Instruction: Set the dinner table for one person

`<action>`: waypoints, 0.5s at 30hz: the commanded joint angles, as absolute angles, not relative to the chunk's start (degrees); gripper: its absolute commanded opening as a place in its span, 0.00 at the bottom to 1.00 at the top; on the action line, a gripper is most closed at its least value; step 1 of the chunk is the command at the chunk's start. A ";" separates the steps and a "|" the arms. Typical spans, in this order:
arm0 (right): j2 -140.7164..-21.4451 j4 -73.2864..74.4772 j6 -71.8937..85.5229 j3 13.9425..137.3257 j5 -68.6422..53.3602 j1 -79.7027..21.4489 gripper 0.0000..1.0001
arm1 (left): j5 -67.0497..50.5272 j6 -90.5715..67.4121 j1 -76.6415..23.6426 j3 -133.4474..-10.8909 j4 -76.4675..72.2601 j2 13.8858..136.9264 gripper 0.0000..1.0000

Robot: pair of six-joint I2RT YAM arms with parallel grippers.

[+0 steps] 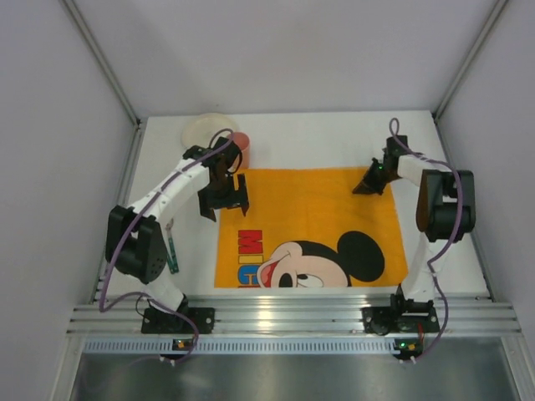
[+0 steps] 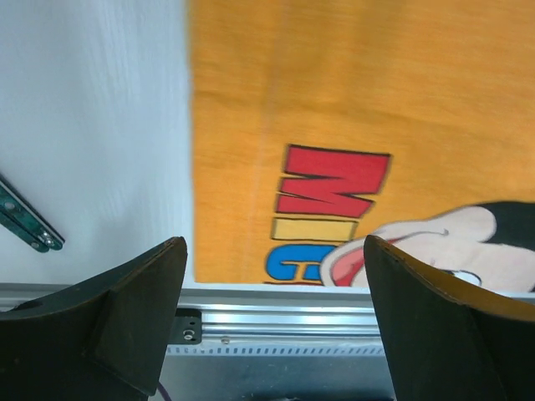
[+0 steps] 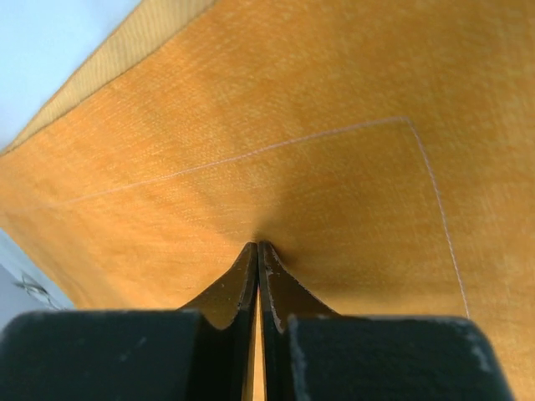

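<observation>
A robotics lab test cell is shown; a white tabletop (image 1: 334, 138) is boxed in on three sides by plain pale panels (image 1: 50, 125) held in metal framing; the left arm (image 1: 159, 196) and the right arm (image 1: 439, 205) are bolted to a slotted aluminium rail (image 1: 292, 316) at the near edge; purple cables (image 1: 104, 284) are looped along them; an orange cartoon cloth (image 1: 309, 209) is laid on the bare work surface

One table (image 1: 334, 138). One orange cloth (image 1: 318, 209). One plate (image 1: 201, 129). One red cup (image 1: 242, 142). One green utensil (image 1: 171, 251), or perhaps two lying together; the wrist view does not settle it. Two arms: left (image 1: 159, 200) and right (image 1: 435, 200).
</observation>
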State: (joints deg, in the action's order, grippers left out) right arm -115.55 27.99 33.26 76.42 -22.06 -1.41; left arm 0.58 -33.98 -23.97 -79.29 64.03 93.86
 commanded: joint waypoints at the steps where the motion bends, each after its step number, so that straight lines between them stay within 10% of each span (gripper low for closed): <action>1: -112.77 28.04 30.51 68.84 -11.16 4.91 0.00 | 2.20 -34.54 -23.82 -84.45 61.52 99.72 0.91; 15: -117.60 32.25 30.32 78.40 -21.18 -2.20 0.00 | 11.06 -39.38 -23.56 -110.53 63.71 114.96 0.90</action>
